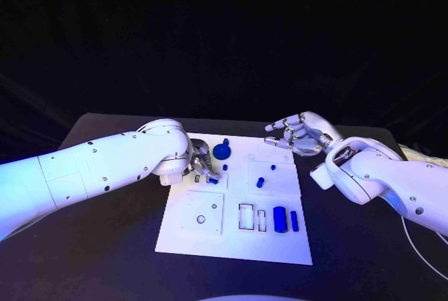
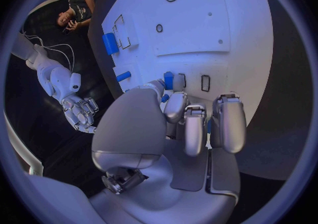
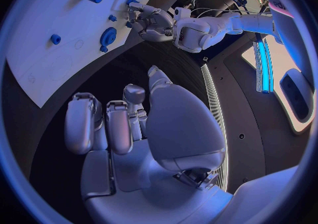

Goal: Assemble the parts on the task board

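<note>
The white task board (image 1: 234,239) lies mid-table. My left hand (image 1: 201,164) is over its far left part, fingers curled down, and pinches a small blue part (image 2: 168,79) beside two narrow slots (image 2: 204,83). Just beyond it stands a round blue part (image 1: 222,150). Two small blue pieces (image 1: 260,182) sit near the board's middle, and two blue cylinders (image 1: 280,218) lie toward its right side. My right hand (image 1: 299,136) hovers above the board's far right corner, fingers loosely bent and apart, holding nothing. The right wrist view also shows the board (image 3: 66,59) and the round blue part (image 3: 107,36).
A square inset with a round hole (image 1: 202,219) and rectangular pockets (image 1: 246,216) mark the board's near half. Black table (image 1: 103,262) surrounds the board. A thin white cable (image 1: 415,239) runs along the table's right side.
</note>
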Controlling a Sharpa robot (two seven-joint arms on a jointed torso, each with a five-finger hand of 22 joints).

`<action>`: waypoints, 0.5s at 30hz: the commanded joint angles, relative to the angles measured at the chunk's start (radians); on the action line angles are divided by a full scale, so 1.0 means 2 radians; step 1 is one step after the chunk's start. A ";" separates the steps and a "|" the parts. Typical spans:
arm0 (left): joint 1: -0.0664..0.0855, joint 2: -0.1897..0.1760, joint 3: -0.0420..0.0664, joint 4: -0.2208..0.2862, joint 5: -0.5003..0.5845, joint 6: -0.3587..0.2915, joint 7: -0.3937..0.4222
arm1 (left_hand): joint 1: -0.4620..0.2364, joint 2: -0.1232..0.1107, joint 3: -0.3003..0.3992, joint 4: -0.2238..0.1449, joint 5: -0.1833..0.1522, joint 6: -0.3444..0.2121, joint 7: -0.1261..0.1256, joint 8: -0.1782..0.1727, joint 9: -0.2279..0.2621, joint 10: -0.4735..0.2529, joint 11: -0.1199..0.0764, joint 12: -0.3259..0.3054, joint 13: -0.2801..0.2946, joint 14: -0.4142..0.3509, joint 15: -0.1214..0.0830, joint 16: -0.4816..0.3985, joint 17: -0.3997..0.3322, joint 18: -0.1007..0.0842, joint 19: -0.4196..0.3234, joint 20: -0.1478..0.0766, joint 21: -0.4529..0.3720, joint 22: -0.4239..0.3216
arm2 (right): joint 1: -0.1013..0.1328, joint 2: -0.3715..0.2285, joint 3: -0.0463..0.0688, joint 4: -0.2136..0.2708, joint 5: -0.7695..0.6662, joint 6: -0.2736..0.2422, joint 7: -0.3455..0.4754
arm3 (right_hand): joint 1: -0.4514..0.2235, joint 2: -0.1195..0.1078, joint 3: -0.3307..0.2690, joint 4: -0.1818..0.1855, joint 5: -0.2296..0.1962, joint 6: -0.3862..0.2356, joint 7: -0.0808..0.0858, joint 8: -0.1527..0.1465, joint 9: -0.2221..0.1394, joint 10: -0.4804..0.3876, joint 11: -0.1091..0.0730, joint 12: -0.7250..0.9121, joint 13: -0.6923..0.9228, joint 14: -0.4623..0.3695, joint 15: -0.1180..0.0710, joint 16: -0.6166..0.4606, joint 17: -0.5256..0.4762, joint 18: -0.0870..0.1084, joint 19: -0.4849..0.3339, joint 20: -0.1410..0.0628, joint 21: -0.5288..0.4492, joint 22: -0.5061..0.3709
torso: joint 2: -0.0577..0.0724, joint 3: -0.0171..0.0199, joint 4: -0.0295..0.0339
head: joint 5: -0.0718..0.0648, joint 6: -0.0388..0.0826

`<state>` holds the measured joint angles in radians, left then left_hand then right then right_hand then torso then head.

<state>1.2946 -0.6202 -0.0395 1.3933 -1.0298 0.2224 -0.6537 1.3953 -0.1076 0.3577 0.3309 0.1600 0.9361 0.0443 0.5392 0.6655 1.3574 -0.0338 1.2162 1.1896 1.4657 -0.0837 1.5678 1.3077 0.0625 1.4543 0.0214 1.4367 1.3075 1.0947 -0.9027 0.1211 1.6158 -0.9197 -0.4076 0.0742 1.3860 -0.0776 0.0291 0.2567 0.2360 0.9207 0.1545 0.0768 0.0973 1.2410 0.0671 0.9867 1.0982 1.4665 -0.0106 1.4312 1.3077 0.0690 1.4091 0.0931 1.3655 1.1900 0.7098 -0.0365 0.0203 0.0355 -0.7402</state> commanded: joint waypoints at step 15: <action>-0.001 -0.030 0.003 0.037 0.000 -0.067 0.013 | -0.046 -0.020 0.140 -0.103 0.003 0.001 -0.002 0.008 0.020 0.006 0.002 -0.005 -0.004 0.053 -0.001 0.002 0.132 -0.006 0.000 0.002 0.000 0.023 | 0.000 -0.001 0.000 -0.004 -0.004 0.000 -0.005 | -0.003 0.011 -0.006 0.000 0.021 0.004 0.000 0.001 0.000 -0.001 -0.001 0.000 -0.003 0.031 -0.002 0.000 0.039 0.004 0.002 -0.003 0.000 -0.001 | 0.001 -0.0002 0.0004 | -0.001 -0.004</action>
<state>1.2939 -0.6800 -0.0335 1.4593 -1.0127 0.1376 -0.6484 1.3111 -0.1460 0.4741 0.2822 0.1585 0.9362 0.0447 0.5518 0.7033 1.3616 -0.0305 1.2120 1.1829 1.4657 -0.0837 1.5678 1.3076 0.0624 1.4543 0.0215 1.4367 1.3074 1.0945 -0.9044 0.1209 1.6086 -0.9200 -0.4086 0.0679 1.3791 -0.0631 0.0234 0.2564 0.2731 0.9207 0.1545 0.0768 0.0970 1.2410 0.0672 0.9867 1.0929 1.4665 -0.0106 1.4312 1.3075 0.0690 1.4090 0.0932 1.3655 1.1887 0.7110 -0.0363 0.0208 0.0334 -0.7455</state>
